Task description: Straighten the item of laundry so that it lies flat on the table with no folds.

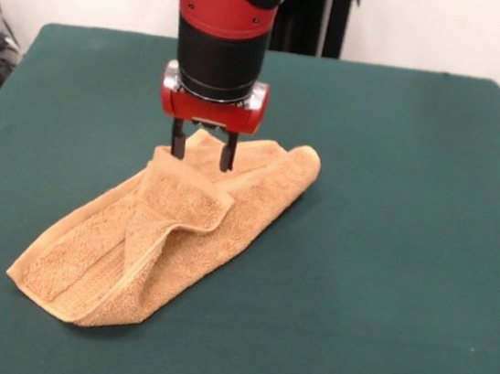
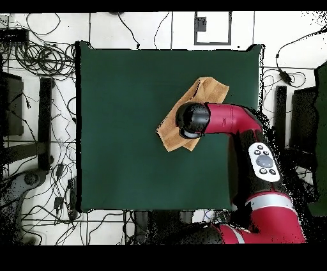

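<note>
The gripper [image 1: 201, 155] hangs straight down at upper centre of the front view, its two dark fingers [image 1: 178, 143] parted almost fully, tips touching the upper end of the towel [image 1: 165, 236]; a raised ridge of cloth stands in front of them, with nothing pinched between them. The towel lies crumpled and folded on the green table [image 1: 388, 261], running from centre down to lower left. In the overhead view the arm [image 2: 236, 121] covers the towel's [image 2: 207, 89] middle, right of centre

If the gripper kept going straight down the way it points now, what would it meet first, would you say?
The towel. The gripper points down, its open fingers right at a raised fold, likely touching it already; the table lies beneath.
</note>
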Robot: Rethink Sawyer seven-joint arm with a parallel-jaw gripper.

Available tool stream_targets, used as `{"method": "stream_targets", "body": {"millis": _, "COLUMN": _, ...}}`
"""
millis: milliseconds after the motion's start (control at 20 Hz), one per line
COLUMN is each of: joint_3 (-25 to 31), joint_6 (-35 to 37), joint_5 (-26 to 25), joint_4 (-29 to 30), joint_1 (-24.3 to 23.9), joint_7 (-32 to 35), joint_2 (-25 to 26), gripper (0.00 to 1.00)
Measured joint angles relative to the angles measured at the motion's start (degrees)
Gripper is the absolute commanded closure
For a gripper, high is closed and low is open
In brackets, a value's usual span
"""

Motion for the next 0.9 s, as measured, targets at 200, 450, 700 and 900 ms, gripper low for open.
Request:
{"method": "stream_targets", "body": {"millis": 200, "joint_3": 0.0, "joint_6": 0.0, "joint_5": 0.2, "joint_4": 0.5, "joint_1": -0.2, "joint_7": 0.0, "joint_2": -0.6, "gripper": 0.00}}
{"method": "stream_targets", "body": {"millis": 450, "joint_3": 0.0, "joint_6": 0.0, "joint_5": 0.8, "joint_4": 1.7, "joint_1": -0.6, "joint_7": 0.0, "joint_2": -2.1, "gripper": 0.00}}
{"method": "stream_targets", "body": {"millis": 700, "joint_3": 0.0, "joint_6": 0.1, "joint_5": 1.1, "joint_4": 3.2, "joint_1": -1.1, "joint_7": 0.0, "joint_2": -4.2, "gripper": 0.00}}
{"method": "stream_targets", "body": {"millis": 900, "joint_3": 0.0, "joint_6": 0.1, "joint_5": 1.0, "joint_4": 3.3, "joint_1": -1.1, "joint_7": 0.0, "joint_2": -4.4, "gripper": 0.00}}
